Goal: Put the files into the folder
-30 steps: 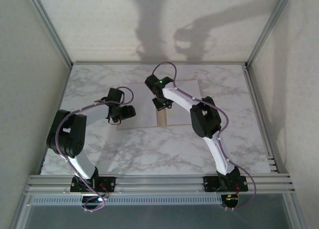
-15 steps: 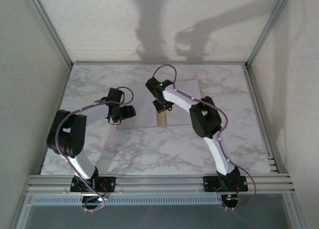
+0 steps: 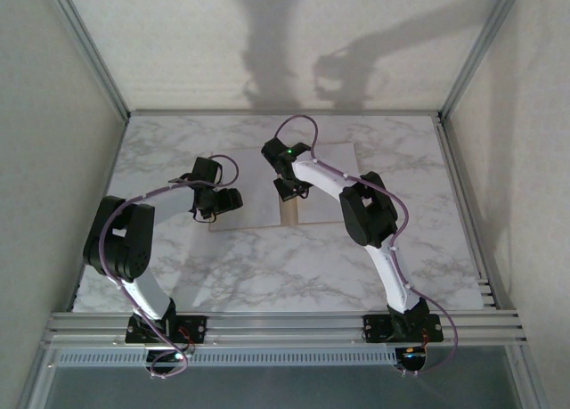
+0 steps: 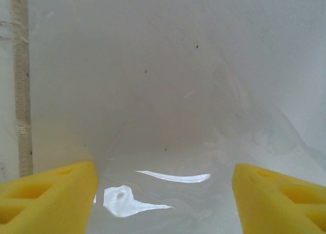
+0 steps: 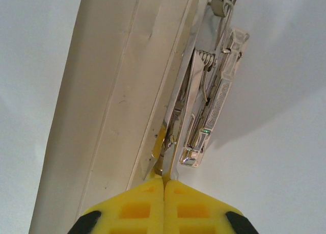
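No arm has visibly moved. The left gripper (image 4: 164,193) fingers stand spread above the files (image 4: 153,66). The right gripper (image 5: 164,185) fingers are pressed together (beside the clip (image 5: 216,101) of the folder (image 5: 117,91)).

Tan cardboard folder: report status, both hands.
Left hand open over glossy clear plastic sleeve. Right hand shut at silver metal clip on tan cardboard folder. No obstruction seen.

The table (image 3: 267,266) has a white marble top with grey veins. Pale panels close it at the left, the right and the back, and slanted aluminium posts (image 3: 89,53) stand at the corners. Dark shadows (image 3: 267,35) fall on the back panel (image 3: 160,35). Silver rails (image 3: 285,324) run along the near edge.
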